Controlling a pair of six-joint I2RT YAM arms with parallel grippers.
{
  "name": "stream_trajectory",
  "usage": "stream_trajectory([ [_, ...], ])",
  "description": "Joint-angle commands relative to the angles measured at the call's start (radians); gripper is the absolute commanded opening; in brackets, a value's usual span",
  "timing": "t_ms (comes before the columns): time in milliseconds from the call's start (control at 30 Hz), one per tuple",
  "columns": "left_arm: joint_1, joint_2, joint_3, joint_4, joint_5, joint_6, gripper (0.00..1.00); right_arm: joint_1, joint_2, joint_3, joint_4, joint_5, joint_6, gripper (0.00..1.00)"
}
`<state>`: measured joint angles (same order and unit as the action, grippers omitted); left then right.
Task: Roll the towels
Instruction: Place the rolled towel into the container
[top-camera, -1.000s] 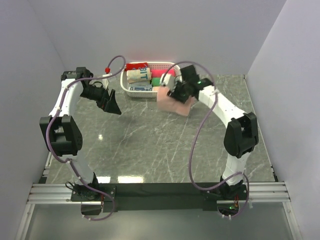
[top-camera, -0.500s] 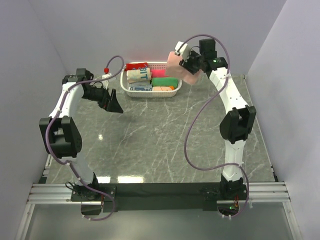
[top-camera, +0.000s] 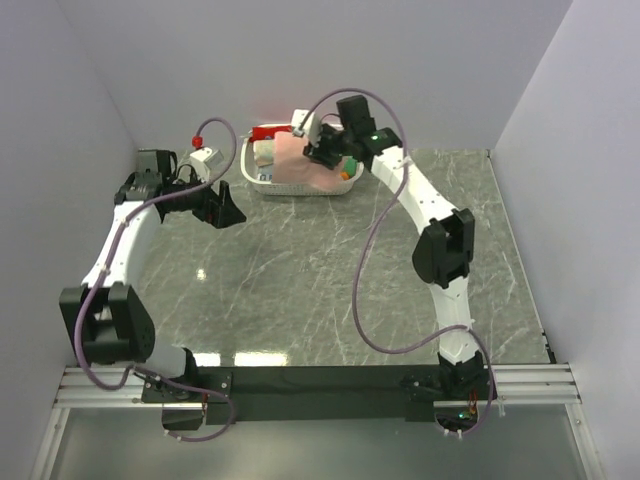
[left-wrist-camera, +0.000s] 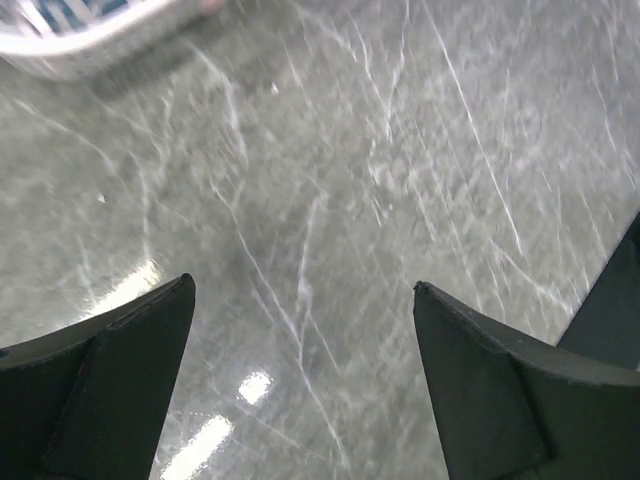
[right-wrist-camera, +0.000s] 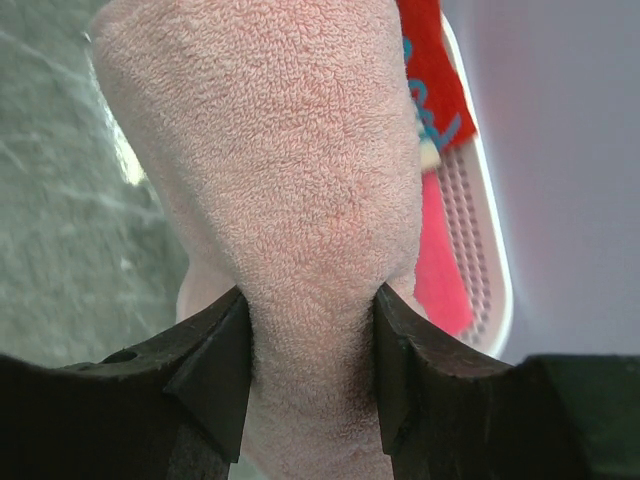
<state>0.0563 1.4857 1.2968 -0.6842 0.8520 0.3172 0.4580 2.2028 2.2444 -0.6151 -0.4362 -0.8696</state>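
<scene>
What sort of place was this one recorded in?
Probably a robotics lab test cell: left arm and right arm bolted to a metal rail, plain pale walls boxing in a marble-pattern table, and a basket of cloths by the pink towel.

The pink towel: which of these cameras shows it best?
The right wrist view: the pink towel fills the frame, its terry weave clear, pinched in the right gripper. The top view shows it small, held over the white basket. The left wrist view shows only table and a basket corner.
</scene>
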Motion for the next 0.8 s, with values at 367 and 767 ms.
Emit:
stream_trajectory([
  [367,-0.036,-0.147,-0.183,0.342,-0.123,-0.19,0.85,0.084,0.149,0.096,0.241,0.028,0.029,0.0],
  [767,-0.036,-0.15,-0.18,0.324,-0.108,-0.184,0.85,-0.061,-0.023,-0.063,0.467,0.233,-0.039,0.0],
])
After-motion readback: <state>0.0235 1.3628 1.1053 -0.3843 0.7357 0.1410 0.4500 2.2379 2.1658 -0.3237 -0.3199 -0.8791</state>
